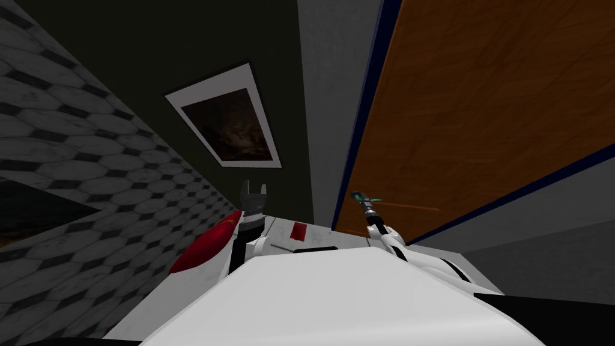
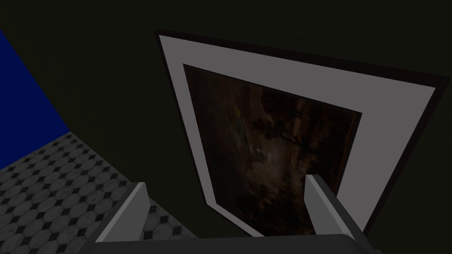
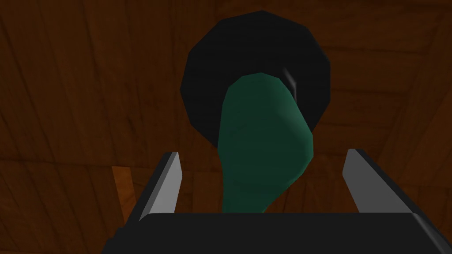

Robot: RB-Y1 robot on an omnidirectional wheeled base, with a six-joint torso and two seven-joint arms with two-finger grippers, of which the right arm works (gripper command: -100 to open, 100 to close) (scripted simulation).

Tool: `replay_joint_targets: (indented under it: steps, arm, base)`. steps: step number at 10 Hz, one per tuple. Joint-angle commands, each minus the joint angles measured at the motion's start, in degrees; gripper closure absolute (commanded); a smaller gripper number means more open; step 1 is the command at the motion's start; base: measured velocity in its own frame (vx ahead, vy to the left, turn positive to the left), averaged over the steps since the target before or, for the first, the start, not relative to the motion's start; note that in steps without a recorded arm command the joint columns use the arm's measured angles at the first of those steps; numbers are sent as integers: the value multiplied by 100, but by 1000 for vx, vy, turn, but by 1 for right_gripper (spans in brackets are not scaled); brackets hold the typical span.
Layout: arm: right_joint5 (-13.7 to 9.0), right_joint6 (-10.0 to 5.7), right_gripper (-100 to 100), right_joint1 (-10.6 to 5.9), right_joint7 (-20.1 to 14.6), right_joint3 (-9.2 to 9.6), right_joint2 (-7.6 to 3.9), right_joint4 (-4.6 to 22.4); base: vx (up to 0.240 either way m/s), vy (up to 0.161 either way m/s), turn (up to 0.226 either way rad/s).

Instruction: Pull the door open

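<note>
A brown wooden door (image 1: 480, 114) in a dark blue frame stands at my right. Its green lever handle (image 3: 260, 145) springs from a round black base plate (image 3: 256, 48) on the door's brown face (image 3: 66, 88). My right gripper (image 3: 264, 176) is open, and the lever runs between its two fingers (image 3: 167, 183) without either one touching it. In the head view the right gripper (image 1: 362, 198) sits at the green handle (image 1: 373, 200). My left gripper (image 1: 253, 191) is raised at the left and stands open with nothing between its fingers (image 2: 128, 211).
A dark wall with a framed picture (image 1: 228, 120) stands ahead of the left arm. The floor (image 1: 90, 198) at the left is tiled in grey hexagons. A grey wall strip (image 1: 324, 108) separates the dark wall from the door frame.
</note>
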Motion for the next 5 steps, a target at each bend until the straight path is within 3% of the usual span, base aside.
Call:
replay_joint_targets:
  steps: [1,5]
  arm:
    - [4,-5,100,2,-8,7,1,1]
    - [4,-5,100,2,-8,7,1,1]
  base:
    - [-2,3,-45]
    - [-2,3,-5]
